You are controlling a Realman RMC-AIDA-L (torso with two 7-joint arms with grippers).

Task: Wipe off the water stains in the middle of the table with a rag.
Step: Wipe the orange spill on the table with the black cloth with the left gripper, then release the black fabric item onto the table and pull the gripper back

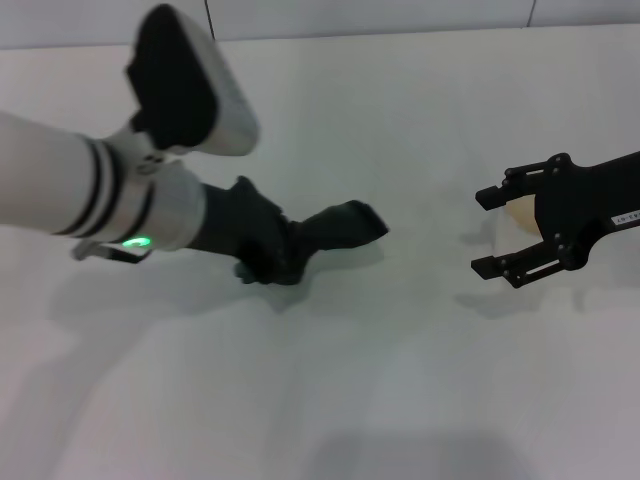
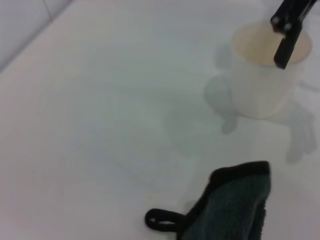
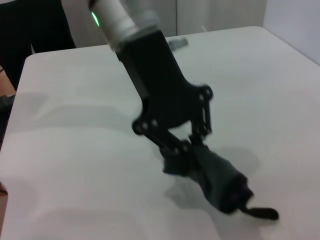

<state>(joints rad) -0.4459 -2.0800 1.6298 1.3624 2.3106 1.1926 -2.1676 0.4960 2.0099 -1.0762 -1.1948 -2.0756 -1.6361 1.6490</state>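
Note:
The dark green rag (image 1: 340, 226) hangs over the white table (image 1: 400, 390) near the middle, one end bunched in my left gripper (image 1: 280, 252), which is shut on it and holds it up off the table. The right wrist view shows the left gripper (image 3: 186, 152) clamped on the rag (image 3: 220, 182), with the black loop (image 3: 261, 213) hanging over the table. The left wrist view shows the rag's free end (image 2: 235, 205) and its loop (image 2: 162, 219). My right gripper (image 1: 487, 231) is open at the right, by the white paper cup (image 1: 515, 213). No orange water stain shows in any view.
The white paper cup (image 2: 265, 75) stands upright a short way beyond the rag's free end, with one finger of the right gripper (image 2: 285, 47) over its rim. The table's far edge (image 1: 400, 32) runs along the back.

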